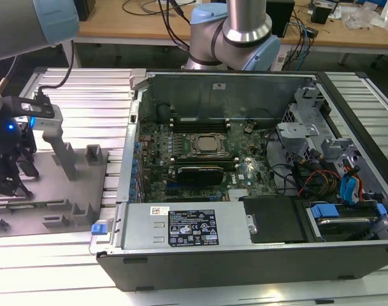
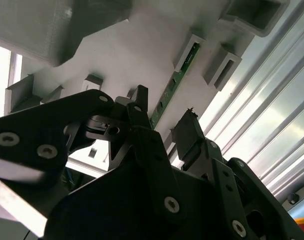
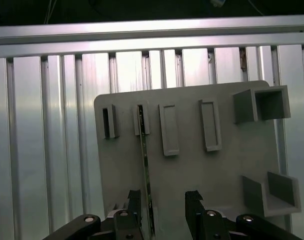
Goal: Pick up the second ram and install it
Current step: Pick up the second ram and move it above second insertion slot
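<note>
Second ram: the second ram (image 3: 146, 165) is a long, thin green board stick, seen edge-on in both wrist views, with small components along its face.
Ram position: it stands on its long edge on the grey holder plate (image 3: 216, 175). Its far end sits in a narrow slot block (image 3: 141, 120), next to the end block of a row of four.
Gripper: the black gripper (image 3: 163, 215) is low over the plate. Its fingers (image 3: 134, 207) are spread apart on either side of the stick, one just beside it and the other well clear; nothing is clamped.
Holder plate: the plate lies near the bench edge at the exterior view's left and carries grey moulded blocks.
Computer case: the open computer case (image 1: 213, 268) lies on its side beside the plate. Inside are a mainboard with a square metal-framed processor socket (image 1: 206, 145), a labelled power supply (image 1: 187, 229) and cable bundles (image 1: 346, 185).
Bench: a ribbed aluminium bench (image 1: 85, 95).
Room: a wooden desk (image 1: 149, 29) with cables stands behind.
</note>
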Controlling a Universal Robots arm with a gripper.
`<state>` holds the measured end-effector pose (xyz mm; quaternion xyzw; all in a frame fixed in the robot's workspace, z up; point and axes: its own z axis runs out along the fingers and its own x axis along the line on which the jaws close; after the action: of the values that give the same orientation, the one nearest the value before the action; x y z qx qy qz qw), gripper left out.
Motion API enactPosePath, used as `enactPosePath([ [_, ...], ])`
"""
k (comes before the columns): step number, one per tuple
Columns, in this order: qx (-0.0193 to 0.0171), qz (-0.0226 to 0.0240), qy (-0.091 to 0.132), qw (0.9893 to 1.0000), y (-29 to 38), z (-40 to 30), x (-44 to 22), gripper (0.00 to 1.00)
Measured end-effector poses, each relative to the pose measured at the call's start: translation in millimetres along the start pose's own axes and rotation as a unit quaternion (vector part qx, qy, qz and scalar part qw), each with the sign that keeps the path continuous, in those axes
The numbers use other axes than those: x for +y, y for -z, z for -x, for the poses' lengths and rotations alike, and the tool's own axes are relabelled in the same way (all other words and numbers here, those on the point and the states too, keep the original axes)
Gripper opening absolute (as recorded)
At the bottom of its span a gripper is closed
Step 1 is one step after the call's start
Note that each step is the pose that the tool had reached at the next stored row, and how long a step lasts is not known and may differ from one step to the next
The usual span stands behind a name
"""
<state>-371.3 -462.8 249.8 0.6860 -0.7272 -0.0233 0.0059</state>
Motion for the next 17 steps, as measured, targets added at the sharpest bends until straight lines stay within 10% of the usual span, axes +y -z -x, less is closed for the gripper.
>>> enactPosePath([
  [17, 0.0006, 0.0004, 0.012, 0.9999, -45.7, -12.1, 9.7, 0.48],
])
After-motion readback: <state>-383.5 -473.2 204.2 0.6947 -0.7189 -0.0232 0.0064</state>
